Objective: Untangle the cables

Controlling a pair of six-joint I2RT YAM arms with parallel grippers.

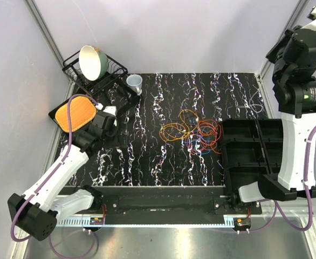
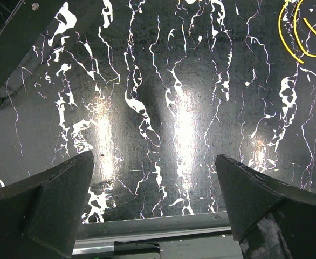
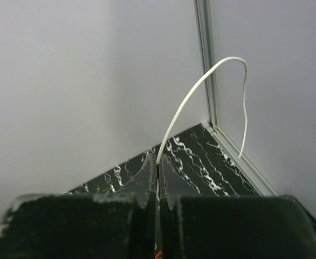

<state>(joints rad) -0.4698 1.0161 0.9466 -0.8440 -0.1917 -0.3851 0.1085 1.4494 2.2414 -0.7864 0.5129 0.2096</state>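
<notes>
Walls (image 1: pixel 174 32): smooth, matt, pale grey panels on three sides, joined at the corners by slim aluminium posts.
Table (image 1: pixel 147 162): flat, glossy black top veined with white like marble. It throws back three soft glares in the left wrist view.
Right arm (image 1: pixel 295 140): white shell with black joints, rising from the near right corner. It stands in front of part of the divided tray.
Left arm (image 1: pixel 55 181): the same build, lying low and reaching toward the far left.
Divided tray (image 1: pixel 244 148): black moulded plastic, rectangular, split into compartments, at the table's right edge. The cables lie just beside its left wall.
Dish rack (image 1: pixel 107 78): black wire frame in the far left corner.
Orange mat (image 1: pixel 76 114): a rounded rectangle with a fine grid texture, lying on a black tray near the rack.
Bowl (image 1: pixel 91 61): round, cream inside and green outside, propped on edge in the rack.
Cables (image 1: pixel 194 134): thin, limp wires in overlapping loops at mid-table, right of centre. Orange and yellow rings lie to the left, with red, blue and pink knotted to the right.
Cup (image 1: pixel 135 82): small, pale and conical, just beside the rack.
Left gripper (image 2: pixel 155 178): two blunt black wedge fingers spread wide, holding nothing, over bare table. Yellow loops show at the far right of its view.
Right gripper (image 3: pixel 157 164): raised high by the far right corner, with dark fingers pressed together on the white wire.
White wire (image 3: pixel 201 86): very thin, arching up from the pinch and drooping to the right.
</notes>
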